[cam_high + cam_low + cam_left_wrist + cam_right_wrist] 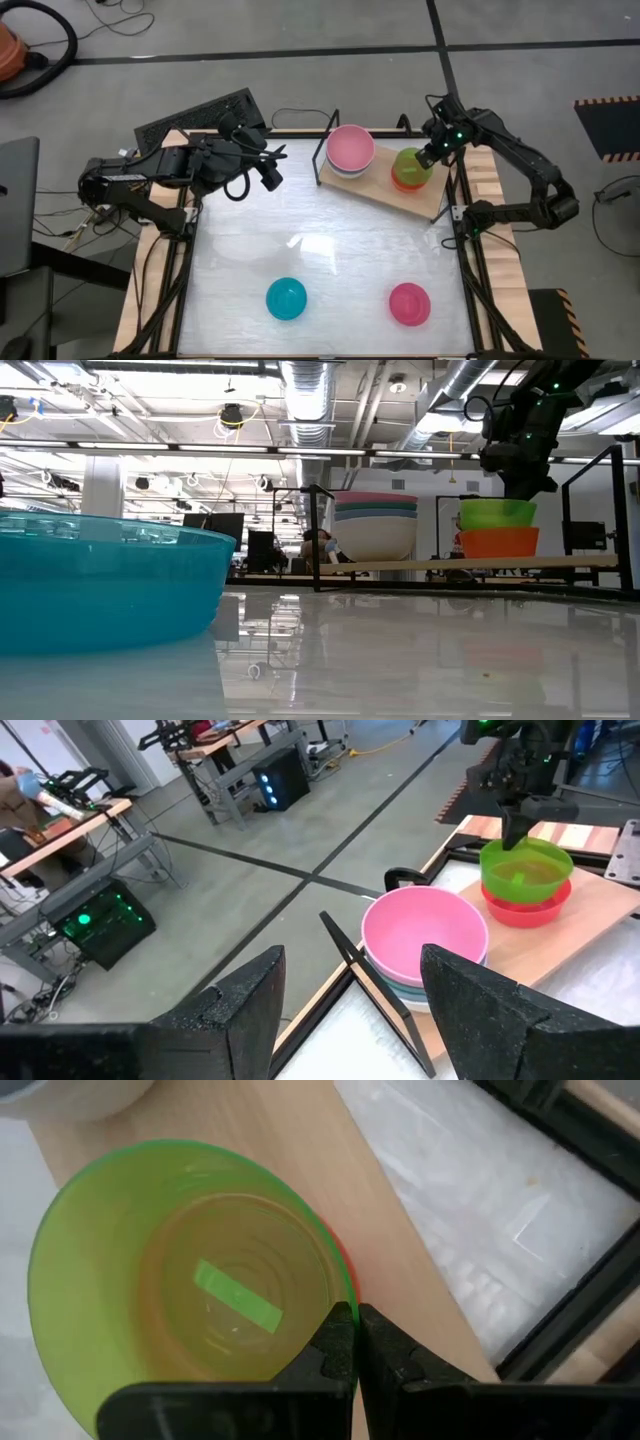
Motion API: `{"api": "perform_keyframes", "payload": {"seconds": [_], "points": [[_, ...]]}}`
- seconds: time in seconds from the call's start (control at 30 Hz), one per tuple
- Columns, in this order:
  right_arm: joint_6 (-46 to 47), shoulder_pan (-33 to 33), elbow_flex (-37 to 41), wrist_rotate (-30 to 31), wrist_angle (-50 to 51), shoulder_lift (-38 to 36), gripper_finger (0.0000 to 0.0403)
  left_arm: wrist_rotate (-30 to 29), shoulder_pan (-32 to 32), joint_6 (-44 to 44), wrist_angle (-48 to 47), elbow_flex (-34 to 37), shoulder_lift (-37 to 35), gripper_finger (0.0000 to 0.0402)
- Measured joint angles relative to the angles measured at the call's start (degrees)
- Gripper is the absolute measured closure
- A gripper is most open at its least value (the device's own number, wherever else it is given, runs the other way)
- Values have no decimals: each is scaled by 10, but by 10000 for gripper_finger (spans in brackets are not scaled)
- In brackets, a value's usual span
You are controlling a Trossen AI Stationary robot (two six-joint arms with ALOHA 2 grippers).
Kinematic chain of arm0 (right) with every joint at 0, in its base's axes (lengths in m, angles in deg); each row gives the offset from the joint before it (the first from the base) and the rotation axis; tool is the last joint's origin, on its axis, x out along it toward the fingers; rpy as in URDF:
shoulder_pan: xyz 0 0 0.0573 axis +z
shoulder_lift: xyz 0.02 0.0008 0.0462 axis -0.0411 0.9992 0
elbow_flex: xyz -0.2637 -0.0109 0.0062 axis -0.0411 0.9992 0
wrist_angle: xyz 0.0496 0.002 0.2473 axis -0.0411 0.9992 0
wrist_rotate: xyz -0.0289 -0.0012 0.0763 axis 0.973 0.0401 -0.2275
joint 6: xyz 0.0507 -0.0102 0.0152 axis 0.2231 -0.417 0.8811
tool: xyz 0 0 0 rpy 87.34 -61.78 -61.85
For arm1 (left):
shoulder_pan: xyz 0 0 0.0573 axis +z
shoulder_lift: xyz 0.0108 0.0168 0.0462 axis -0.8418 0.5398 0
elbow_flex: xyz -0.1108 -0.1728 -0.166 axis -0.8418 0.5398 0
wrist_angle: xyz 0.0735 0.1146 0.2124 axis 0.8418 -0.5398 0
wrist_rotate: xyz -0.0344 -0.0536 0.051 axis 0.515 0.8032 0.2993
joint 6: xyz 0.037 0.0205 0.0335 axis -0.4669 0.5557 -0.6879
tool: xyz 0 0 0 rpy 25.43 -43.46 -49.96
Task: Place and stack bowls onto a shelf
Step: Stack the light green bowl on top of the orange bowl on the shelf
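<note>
The left end effector (268,168) hangs over the far-left part of the counter (330,270), its arm reaching in from the left edge, fingers (250,1010) spread apart and holding nothing, pointing toward the shelf (425,200); on the near part of the counter a blue bowl (286,299) sits mouth up, and well to its right a pink bowl (409,304) sits the same way; the shelf lies at the far side, its long axis running slantwise from far-left to nearer-right; on its left end stands a stack topped by another pink bowl (350,148) over teal and white ones, all mouth up; beside it, apart, the green bowl (410,165) nests upright in the orange bowl (498,542); the right end effector (355,1342) points down at the green bowl's rim, fingers pressed together, the arm bent in from the right edge.
</note>
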Motion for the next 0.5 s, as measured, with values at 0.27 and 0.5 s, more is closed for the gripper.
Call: {"api": "perform_keyframes", "payload": {"seconds": [0.27,0.5], "points": [[-57,-1,-9,15,23,1,379,0,0,5,0,0,0,180],[-70,0,-9,15,22,23,379,0,0,11,0,0,0,180]]}}
